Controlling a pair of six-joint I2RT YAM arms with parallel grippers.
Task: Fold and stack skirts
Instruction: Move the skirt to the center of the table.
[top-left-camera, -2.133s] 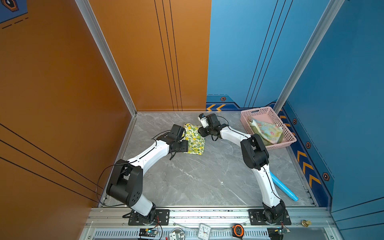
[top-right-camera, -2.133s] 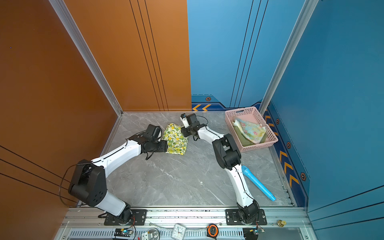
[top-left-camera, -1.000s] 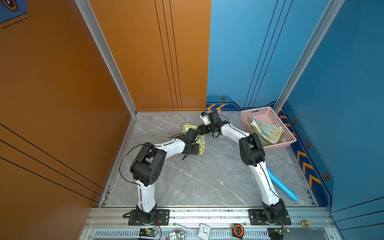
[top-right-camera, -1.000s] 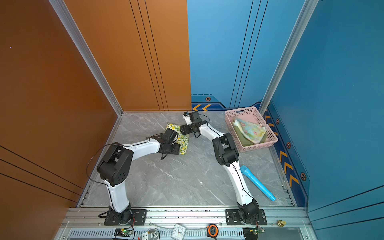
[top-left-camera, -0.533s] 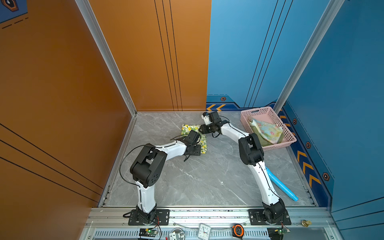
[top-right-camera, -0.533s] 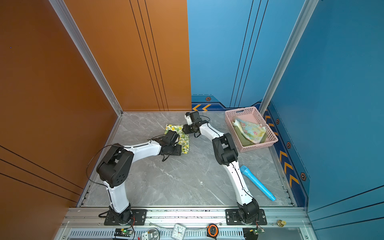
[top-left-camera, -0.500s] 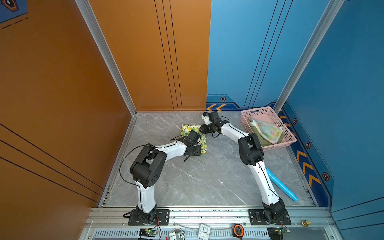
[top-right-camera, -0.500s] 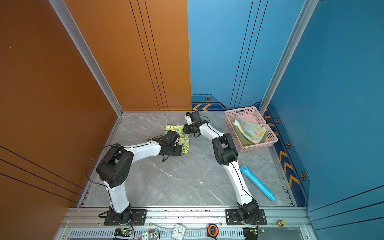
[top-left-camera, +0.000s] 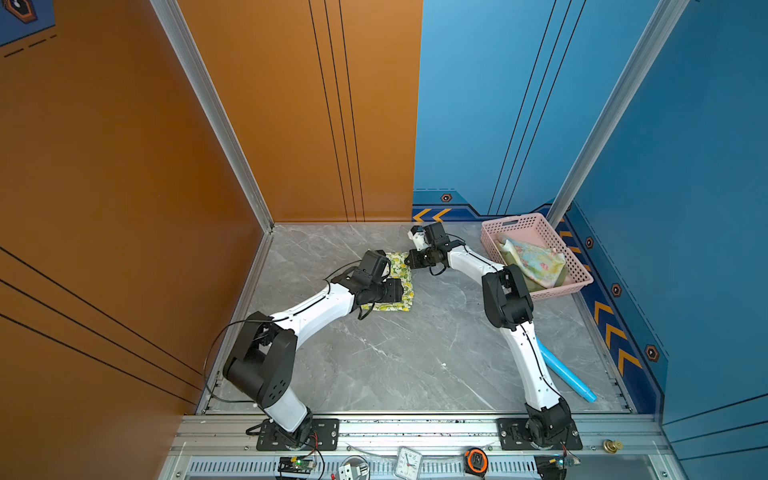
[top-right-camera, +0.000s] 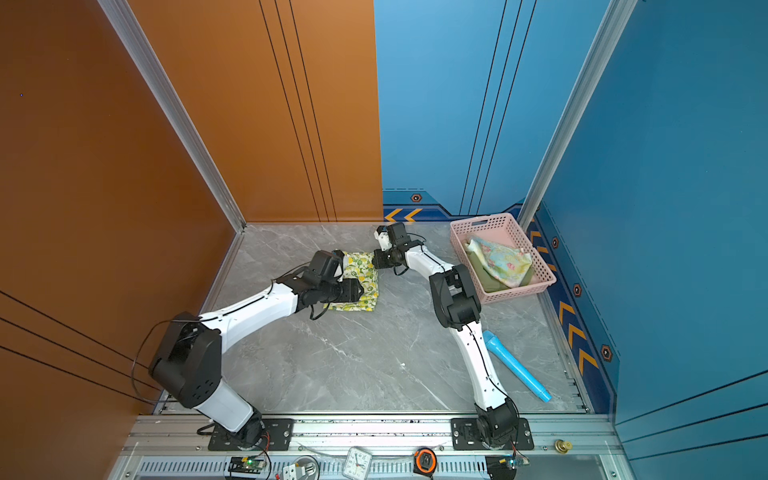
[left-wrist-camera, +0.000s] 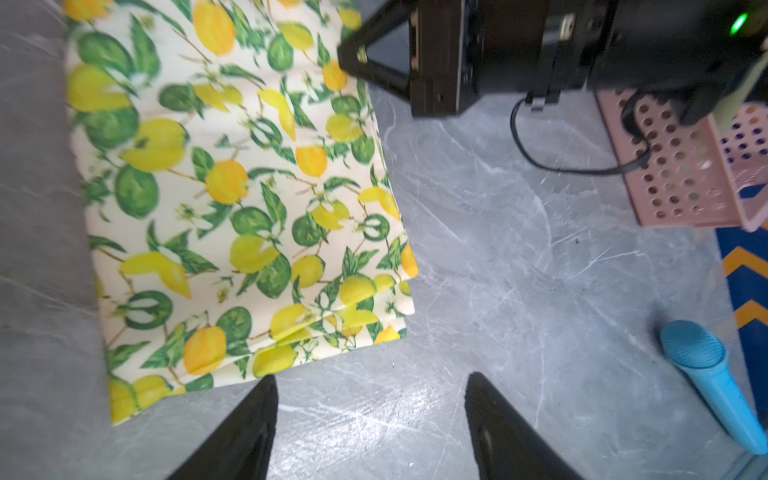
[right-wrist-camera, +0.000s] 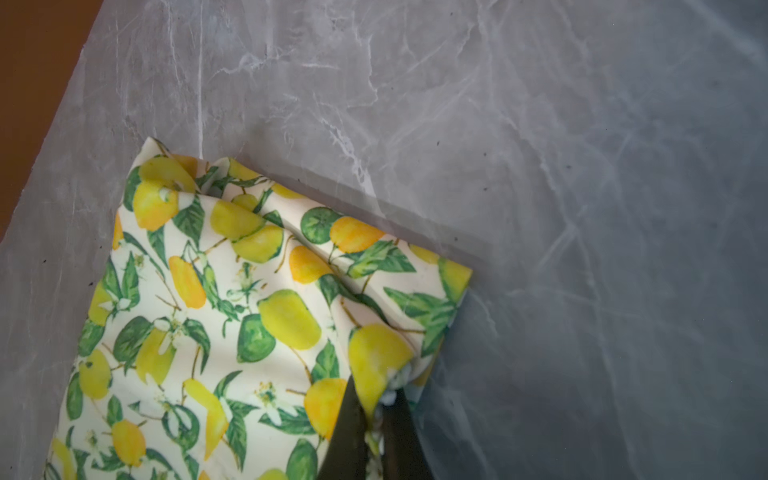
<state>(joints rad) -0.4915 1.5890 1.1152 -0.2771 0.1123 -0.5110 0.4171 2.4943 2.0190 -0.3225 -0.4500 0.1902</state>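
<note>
A: What's in the pink basket (top-left-camera: 519, 220)?
B: Floral skirt (top-left-camera: 534, 259) on top of olive skirt (top-right-camera: 486, 278).
A: And the lemon skirt (right-wrist-camera: 249, 311)?
B: Folded, flat on worktop (top-left-camera: 415, 353) btw the arms. Right jaws pinch its corner. Left jaws wide, over bare worktop just beside its edge.
A: Vs 1 sec ago?
B: Right jaws were apart, now clamped.
</note>
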